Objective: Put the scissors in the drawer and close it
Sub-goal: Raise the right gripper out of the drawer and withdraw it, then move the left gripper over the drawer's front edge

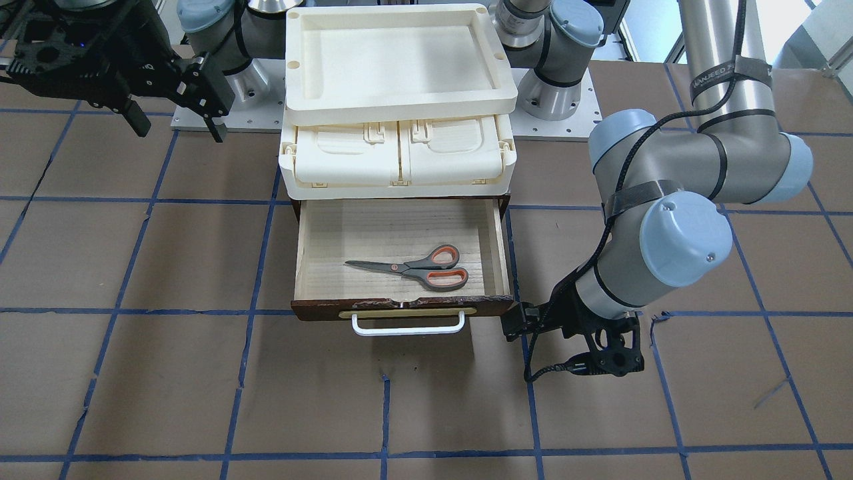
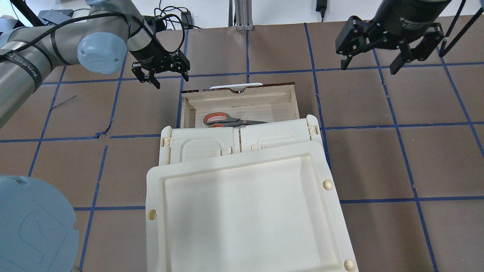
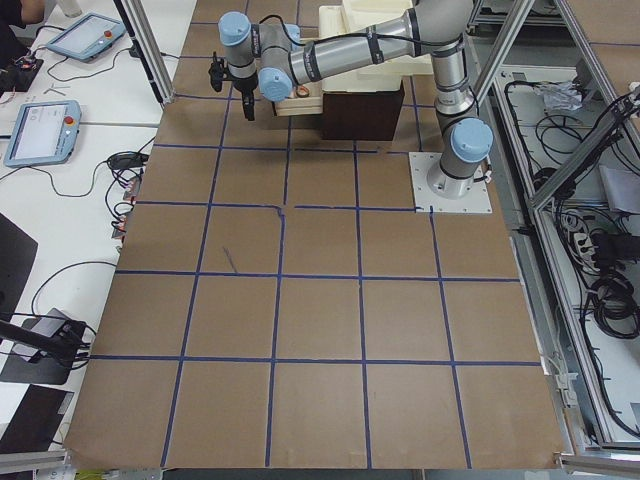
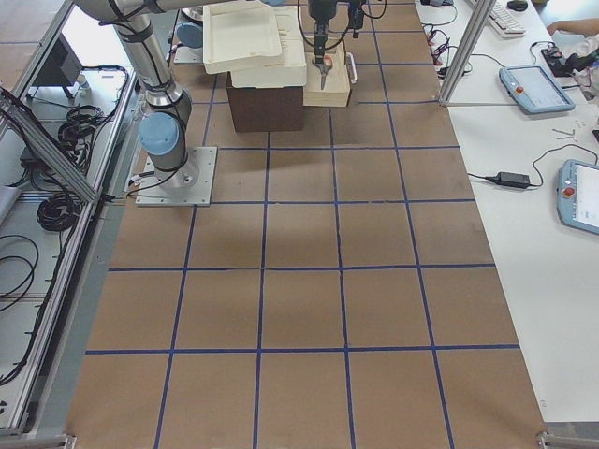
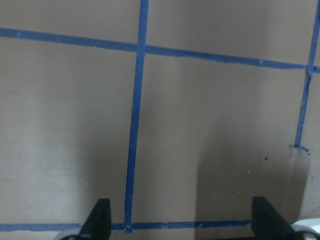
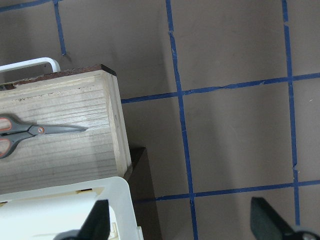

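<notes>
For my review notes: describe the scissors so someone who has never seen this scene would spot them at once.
At the middle of the table sits a cream latched case, with a wooden drawer pulled open below it. The scissors lie flat on the drawer's pale floor, the only thing inside: grey handles lined orange, dark blades, red pivot dot.

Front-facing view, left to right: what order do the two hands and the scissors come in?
right hand → scissors → left hand
</notes>
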Available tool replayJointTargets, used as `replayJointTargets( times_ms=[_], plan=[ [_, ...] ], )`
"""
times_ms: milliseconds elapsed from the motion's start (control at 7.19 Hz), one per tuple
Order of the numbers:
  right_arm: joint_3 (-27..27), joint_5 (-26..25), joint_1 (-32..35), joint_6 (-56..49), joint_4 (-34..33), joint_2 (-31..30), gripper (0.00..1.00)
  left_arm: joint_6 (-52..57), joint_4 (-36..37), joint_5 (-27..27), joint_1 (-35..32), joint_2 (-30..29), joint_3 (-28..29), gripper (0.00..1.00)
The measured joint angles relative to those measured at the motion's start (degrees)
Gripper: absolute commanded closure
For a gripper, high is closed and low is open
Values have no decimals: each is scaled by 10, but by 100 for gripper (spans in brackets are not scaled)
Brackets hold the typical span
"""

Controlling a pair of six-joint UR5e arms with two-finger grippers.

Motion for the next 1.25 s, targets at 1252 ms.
replayJointTargets(
  times_ms=[1252],
  plan=[
    [2, -37, 1, -87, 5, -3, 0, -5, -68, -24, -4, 15, -32, 0]
  ],
)
